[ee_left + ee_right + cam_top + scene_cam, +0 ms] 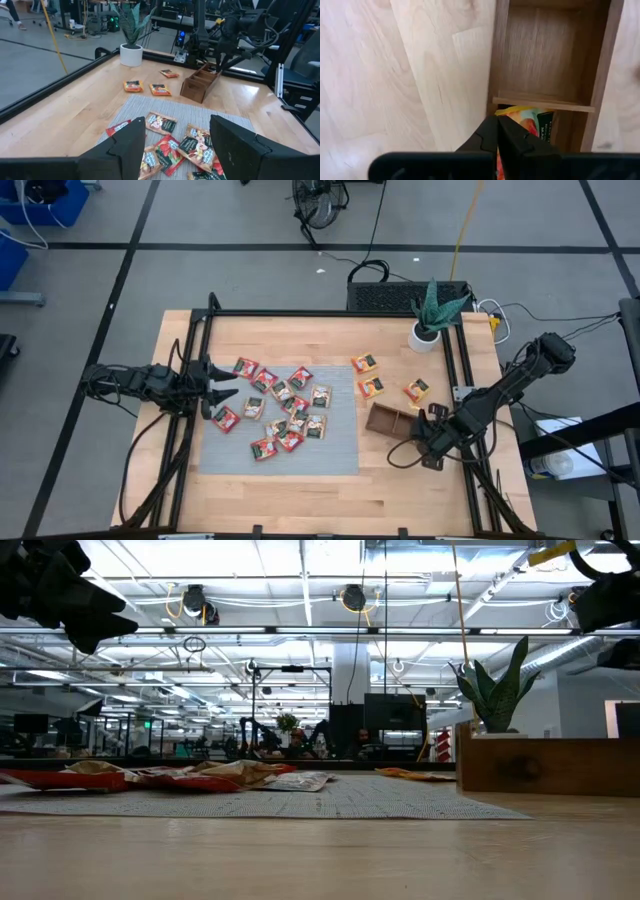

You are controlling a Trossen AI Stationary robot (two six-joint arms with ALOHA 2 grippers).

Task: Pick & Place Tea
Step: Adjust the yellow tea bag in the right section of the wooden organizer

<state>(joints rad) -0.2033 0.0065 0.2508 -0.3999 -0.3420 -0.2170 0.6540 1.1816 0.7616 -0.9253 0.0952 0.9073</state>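
Observation:
Several red, white and green tea sachets [285,408] lie flat on the grey mat [340,450]. Three yellow-orange sachets [371,387] lie on the wood to the mat's right. My left gripper [215,385] hangs open over the mat's left edge, its fingers [131,145] wide apart above the sachets [172,150]. My right gripper [499,131] is shut and points down over the brown wooden tray [392,420]. A yellow-orange sachet [532,122] lies in the tray compartment right under its tips. My right gripper stands with its shut fingertips [490,135] at the yellow-orange sachet's edge [512,114], coming from above. The fingers themselves hide that spot, so I cannot tell whether they touch the sachet. The sachet sits in the compartment against a divider [545,104].
A potted plant [432,320] in a white pot stands at the far right of the table. Black frame rails [190,370] run along the left and right sides. Bare wood [300,500] lies near the table's front edge.

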